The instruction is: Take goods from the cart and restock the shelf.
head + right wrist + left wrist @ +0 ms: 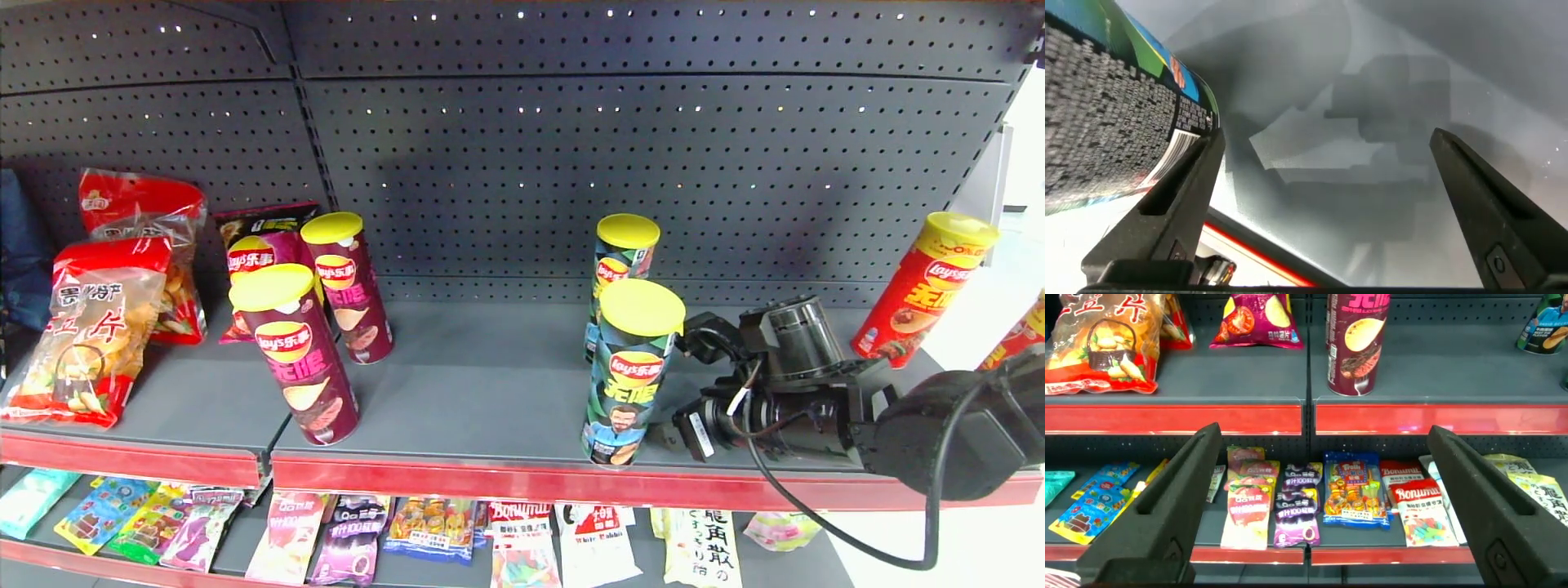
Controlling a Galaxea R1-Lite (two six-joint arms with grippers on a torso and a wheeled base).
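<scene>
With your right tool spread wide and the green can standing upright just beside one finger, draw straight back off the shelf without nudging it.

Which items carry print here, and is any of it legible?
Maroon cans: logo and large characters, legible.
Green cans: logo, legible.
Red can: logo, legible.
Snack bags: large characters, legible.
Lower-shelf packets: mostly too small.
Front green can, close up: fine print, blurred.
</scene>
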